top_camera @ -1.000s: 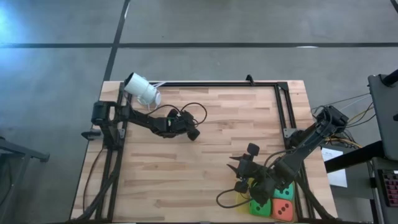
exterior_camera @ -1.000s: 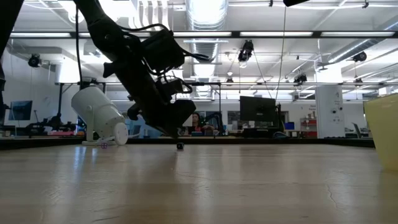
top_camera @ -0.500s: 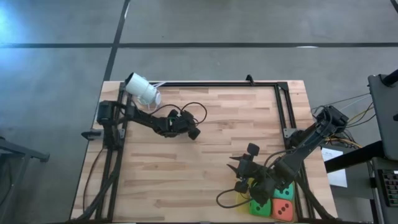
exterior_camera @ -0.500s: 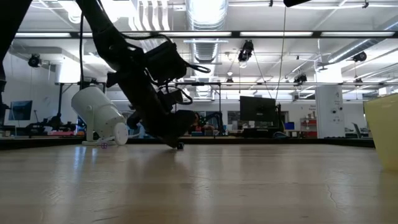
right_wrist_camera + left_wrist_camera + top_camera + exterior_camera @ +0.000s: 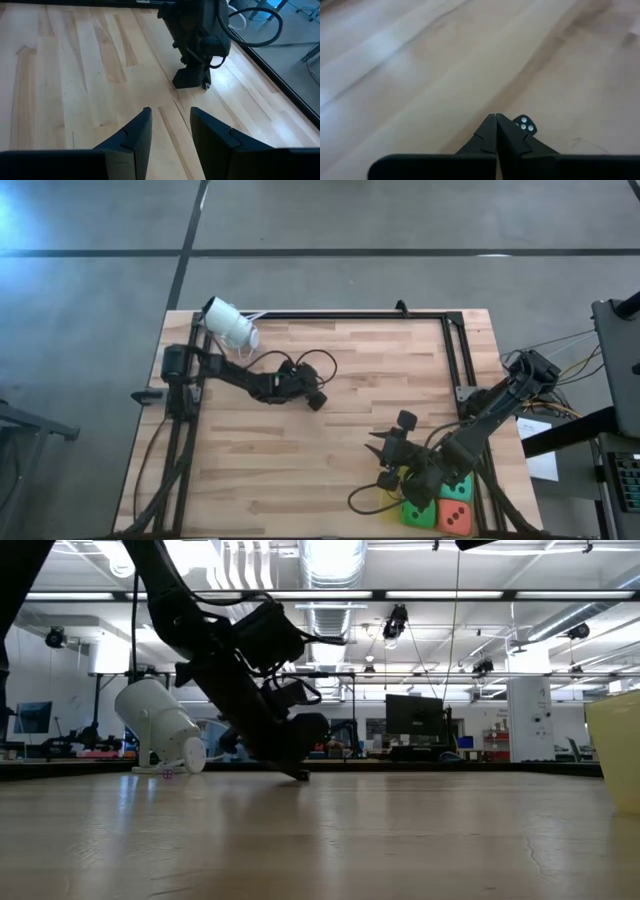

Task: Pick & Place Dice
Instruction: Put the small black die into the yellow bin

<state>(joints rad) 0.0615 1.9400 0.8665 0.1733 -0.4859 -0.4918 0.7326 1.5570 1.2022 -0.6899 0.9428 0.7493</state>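
The dice lie at the table's near right corner: a green one (image 5: 414, 514), an orange-red one (image 5: 456, 518) and a teal one (image 5: 459, 488), partly hidden under my right arm. My right gripper (image 5: 388, 436) hangs open above the table beside them, with nothing between its fingers (image 5: 170, 125). My left gripper (image 5: 317, 399) is shut, far from the dice at the table's middle left, its tips (image 5: 301, 775) down at the wood. A tiny black die with pale pips (image 5: 525, 124) lies on the table right beside those tips. My left gripper comes slanting down from the table's left, and its shut fingertips (image 5: 496, 121) stand at the table top. The tiny black die (image 5: 205, 86) lies against one side of them. I cannot tell whether the finger touches it.
A white cylinder (image 5: 229, 324) lies on its side at the far left corner. A pale yellow container (image 5: 615, 750) stands at the right in the low view. A black frame rail (image 5: 455, 350) runs along the far and right edges. Bare wood spreads between the two arms.
My left gripper has sunk to the table top and gone a little toward the right edge, still shut.
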